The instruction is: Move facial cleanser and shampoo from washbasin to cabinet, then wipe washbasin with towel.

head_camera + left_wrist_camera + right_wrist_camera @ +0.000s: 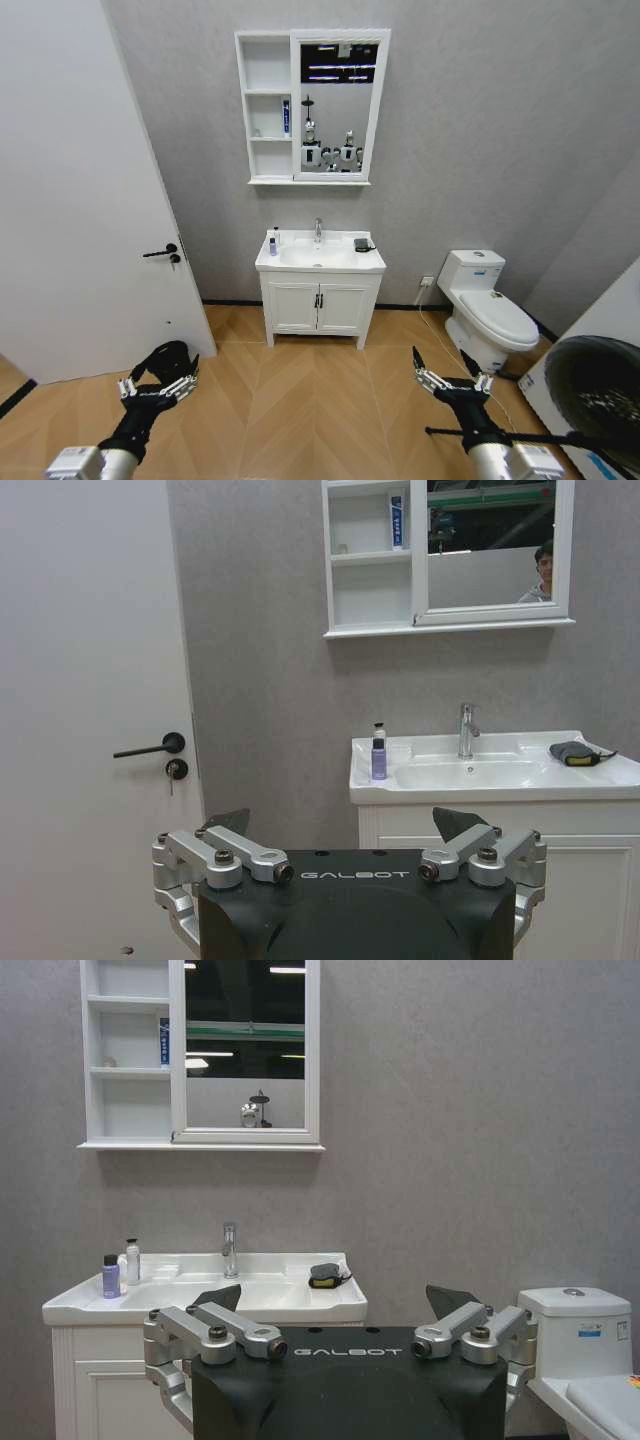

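Grey textured walls and a herringbone wood floor [300, 400] enclose a small bathroom, seen from well back. Against the far wall the washbasin [320, 257] is set on a white two-door cupboard [319, 308], with a chrome faucet [318, 230] at its rear centre. On the basin's left rear corner two small bottles stand side by side: a purple bottle [379, 760] with a dark cap and a slimmer white bottle [132, 1260] just beside it. On the right rear corner the towel [363, 244] is laid, dark and folded, with a yellow edge visible in the wrist views.

Above the basin the cabinet [311, 107] is mounted on the wall, three open shelves at left and a framed mirror [338, 105] at right. A blue tube [286, 117] is stood upright in the middle shelf compartment, next to the mirror frame.

A white door [75, 190] with a black handle [162, 252] is seen on the left, and a white toilet [487, 315] on the right, well apart from the basin.

The left gripper [160, 385] is held above basin height at lower left, its fingers [225, 825] spread apart and grasping nothing. The right gripper [450, 380] is held high at lower right, its fingers [450, 1300] likewise released and empty. Both grippers are well short of the basin.
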{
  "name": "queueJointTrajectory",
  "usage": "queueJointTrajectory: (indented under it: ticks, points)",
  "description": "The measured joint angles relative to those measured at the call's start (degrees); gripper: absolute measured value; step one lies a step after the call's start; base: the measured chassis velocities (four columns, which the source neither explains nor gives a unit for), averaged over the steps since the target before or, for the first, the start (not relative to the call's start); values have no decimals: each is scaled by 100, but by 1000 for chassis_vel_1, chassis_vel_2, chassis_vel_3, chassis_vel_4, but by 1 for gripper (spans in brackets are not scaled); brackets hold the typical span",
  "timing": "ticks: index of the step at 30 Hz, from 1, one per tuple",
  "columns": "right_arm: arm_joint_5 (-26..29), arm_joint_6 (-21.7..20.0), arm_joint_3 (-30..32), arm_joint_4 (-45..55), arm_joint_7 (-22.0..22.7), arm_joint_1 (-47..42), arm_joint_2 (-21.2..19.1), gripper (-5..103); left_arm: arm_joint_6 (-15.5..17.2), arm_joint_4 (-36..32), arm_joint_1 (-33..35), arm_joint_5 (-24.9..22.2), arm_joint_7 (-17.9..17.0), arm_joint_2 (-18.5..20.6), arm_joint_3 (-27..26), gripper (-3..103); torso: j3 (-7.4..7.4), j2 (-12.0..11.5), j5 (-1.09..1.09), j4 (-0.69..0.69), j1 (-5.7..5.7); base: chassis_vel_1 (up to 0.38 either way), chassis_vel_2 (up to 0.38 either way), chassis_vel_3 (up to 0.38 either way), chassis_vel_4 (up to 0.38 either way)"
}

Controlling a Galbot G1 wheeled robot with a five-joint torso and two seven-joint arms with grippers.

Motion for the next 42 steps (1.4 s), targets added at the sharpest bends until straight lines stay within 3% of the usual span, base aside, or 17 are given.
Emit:
queueJointTrajectory:
  ticks: [42]
  points:
    - [-343, 207, -81, -50, -32, -113, 164, 100, -48, 84, -2, 80, 58, -71, 78, 100, 0, 0, 2, 1, -1, -83, 83, 87, -84]
